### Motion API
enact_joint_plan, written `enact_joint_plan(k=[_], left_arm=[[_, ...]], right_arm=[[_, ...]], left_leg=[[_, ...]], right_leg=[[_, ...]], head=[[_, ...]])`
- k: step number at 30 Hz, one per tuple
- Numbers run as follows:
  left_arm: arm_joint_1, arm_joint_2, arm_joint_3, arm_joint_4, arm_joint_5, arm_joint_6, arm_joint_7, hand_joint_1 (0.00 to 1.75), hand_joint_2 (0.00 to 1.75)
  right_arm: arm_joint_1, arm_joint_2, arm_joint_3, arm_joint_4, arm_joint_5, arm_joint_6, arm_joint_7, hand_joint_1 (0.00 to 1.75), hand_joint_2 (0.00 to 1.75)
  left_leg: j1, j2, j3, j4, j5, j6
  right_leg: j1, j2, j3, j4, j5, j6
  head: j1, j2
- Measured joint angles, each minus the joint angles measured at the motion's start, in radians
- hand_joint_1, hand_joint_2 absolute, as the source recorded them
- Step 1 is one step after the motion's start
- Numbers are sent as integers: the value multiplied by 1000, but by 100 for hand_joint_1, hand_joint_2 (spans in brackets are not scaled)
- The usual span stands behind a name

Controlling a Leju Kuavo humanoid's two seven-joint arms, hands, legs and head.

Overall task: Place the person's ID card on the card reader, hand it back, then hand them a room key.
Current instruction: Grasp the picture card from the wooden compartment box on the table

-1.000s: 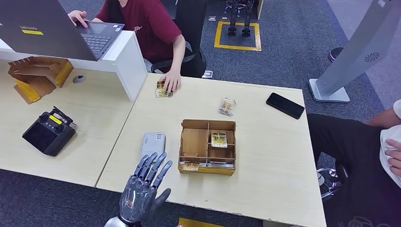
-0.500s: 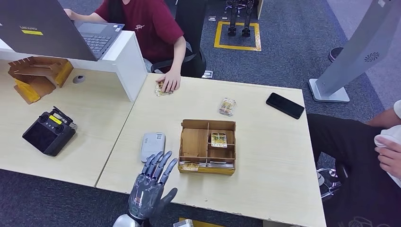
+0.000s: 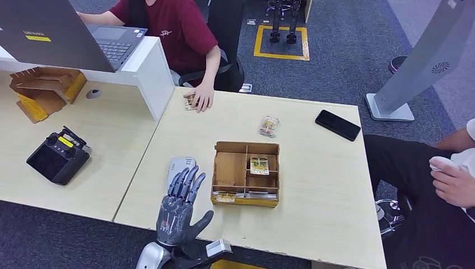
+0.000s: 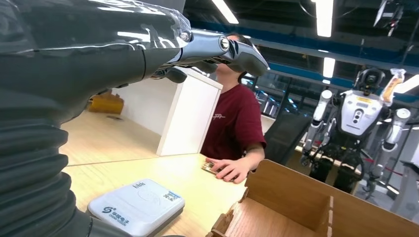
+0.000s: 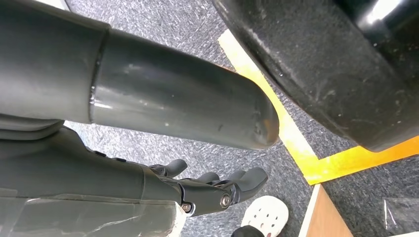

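My left hand [image 3: 179, 207] is raised over the table's near edge, fingers spread and holding nothing, just short of the grey card reader [image 3: 180, 170]. In the left wrist view the card reader [image 4: 137, 206] lies flat beneath my fingers [image 4: 232, 49]. At the far edge a person in a red shirt presses a hand [image 3: 200, 98] on a card [image 3: 189, 101]; the same hand [image 4: 231, 169] appears in the left wrist view. A wooden divided box [image 3: 246, 174] holds cards. My right hand [image 5: 217, 190] hangs over the floor, fingers loosely apart and empty.
A card stack [image 3: 270, 126] and a black phone [image 3: 337, 124] lie toward the far right of the table. A black controller [image 3: 57, 157] sits on the left desk by a white riser with a laptop [image 3: 67, 39]. Another person sits at the right [image 3: 453, 179].
My left hand has moved forward and slightly right, nearing the card reader. The person's hand slid the card a little toward the far edge.
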Motion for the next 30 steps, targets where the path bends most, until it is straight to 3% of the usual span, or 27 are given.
enact_joint_plan(k=[13, 30], left_arm=[[-32, -51, 39, 130, 25, 0, -35, 0, 175], [-34, -96, 82, 162, 20, 0, -109, 0, 175]], right_arm=[[0, 0, 20, -9, -1, 23, 10, 0, 0], [3, 0, 28, -32, 0, 54, 19, 0, 0]], left_leg=[[0, 0, 0, 0, 0, 0], [0, 0, 0, 0, 0, 0]], right_leg=[[0, 0, 0, 0, 0, 0], [0, 0, 0, 0, 0, 0]], head=[[0, 0], [0, 0]])
